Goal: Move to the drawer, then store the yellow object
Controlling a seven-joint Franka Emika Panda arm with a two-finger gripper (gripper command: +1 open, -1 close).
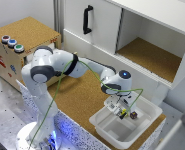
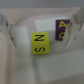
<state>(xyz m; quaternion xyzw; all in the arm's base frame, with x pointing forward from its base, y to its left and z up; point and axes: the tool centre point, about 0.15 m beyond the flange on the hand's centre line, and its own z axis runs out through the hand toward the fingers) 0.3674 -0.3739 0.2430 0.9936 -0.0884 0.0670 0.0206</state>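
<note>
Wrist view: the gripper (image 2: pixel 39 30) hangs over the inside of a white bin (image 2: pixel 20 67), its 2 pale fingers (image 2: pixel 6 26) spread wide with nothing between them. Just below the gap between the fingers sits the yellow object (image 2: pixel 40 43), a small yellow cube with black letters on its top face, resting on the bin's floor. It touches neither finger. Beside it, near the second finger, lies a purple cube (image 2: pixel 60 30) with yellow lettering; the 2 cubes sit close together, and I cannot tell whether they touch.

In the exterior view, the white arm (image 1: pixel 87 67) reaches from its base beside the cork-topped table (image 1: pixel 79 100) out over the white bin (image 1: pixel 142 107), which stands at the table's edge toward the exterior view's right. The gripper (image 1: pixel 121 109) points down into the bin, where a speck of yellow (image 1: pixel 123 114) shows at its tip and a small dark object (image 1: pixel 134 115) lies just beside it.

Well apart, at the exterior view's left, stands a small cork-topped wooden box (image 1: pixel 27 37) bearing 3 round buttons (image 1: pixel 12 43). Its drawer cannot be made out here. Behind the table stands a large white cabinet (image 1: pixel 104 25) with a black vertical handle (image 1: pixel 87 19) and an open cork-floored compartment (image 1: pixel 152 55).
</note>
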